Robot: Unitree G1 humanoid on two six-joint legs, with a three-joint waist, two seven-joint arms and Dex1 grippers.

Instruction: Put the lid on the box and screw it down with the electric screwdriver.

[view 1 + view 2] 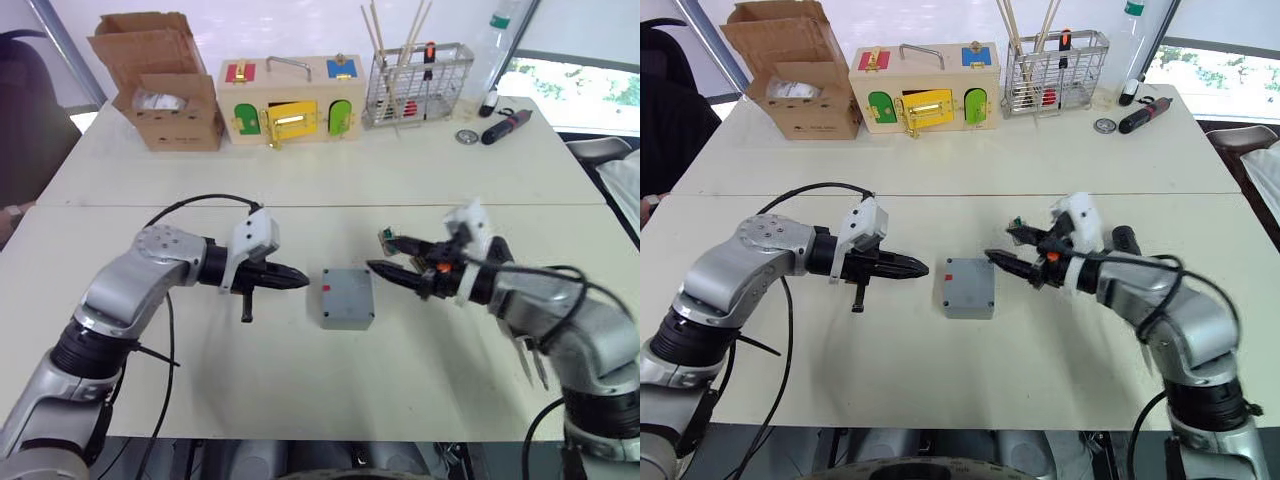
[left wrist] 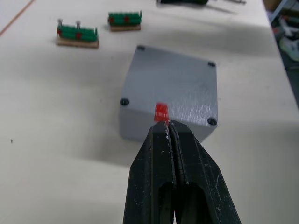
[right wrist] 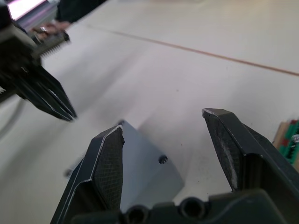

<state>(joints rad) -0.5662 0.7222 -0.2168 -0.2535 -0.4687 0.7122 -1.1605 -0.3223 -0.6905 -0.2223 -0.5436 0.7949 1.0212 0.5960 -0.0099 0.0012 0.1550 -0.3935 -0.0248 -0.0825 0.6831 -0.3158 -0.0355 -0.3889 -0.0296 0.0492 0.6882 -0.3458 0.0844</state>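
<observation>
Pointing my left gripper [image 1: 300, 280] at the box [image 1: 347, 298] from its left, I have the fingers pressed together, tips just short of the red tab [image 2: 161, 112]. The box sits mid-table with the lid [image 2: 175, 88] on top. My right gripper [image 1: 385, 263] hovers at its right, fingers spread apart, holding nothing. Two green blocks [image 2: 77, 35] lie just beyond. The screwdriver [image 1: 506, 125] lies on the right, under my right arm

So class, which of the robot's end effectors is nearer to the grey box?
The right, narrowly. The right end effector, open, reaches almost to the box at its right edge. The left end effector, shut, points at its red-tabbed left side, slightly further off.
</observation>
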